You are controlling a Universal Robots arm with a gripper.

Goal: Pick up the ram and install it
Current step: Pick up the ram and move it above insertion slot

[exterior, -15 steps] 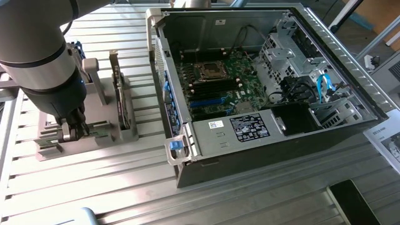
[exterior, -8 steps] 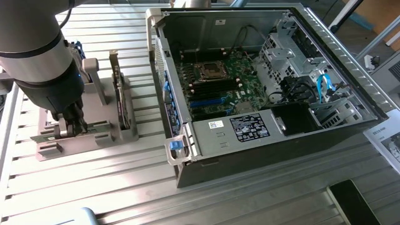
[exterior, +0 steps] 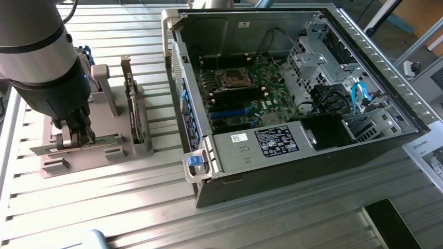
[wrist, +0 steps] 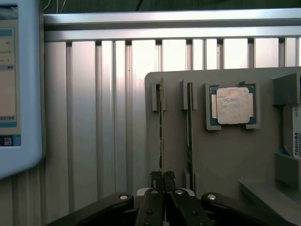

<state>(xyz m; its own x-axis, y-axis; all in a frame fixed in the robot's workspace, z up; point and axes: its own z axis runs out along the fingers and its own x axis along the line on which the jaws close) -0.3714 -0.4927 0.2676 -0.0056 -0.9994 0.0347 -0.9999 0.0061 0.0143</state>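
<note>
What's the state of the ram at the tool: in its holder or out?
Out. The ram is lifted above its holder slot, tool closed near its middle.

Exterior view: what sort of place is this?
Probably a robotics lab bench for computer assembly: a robot arm, an open desktop computer case on a slatted metal table, and a grey holder with spare parts.
</note>
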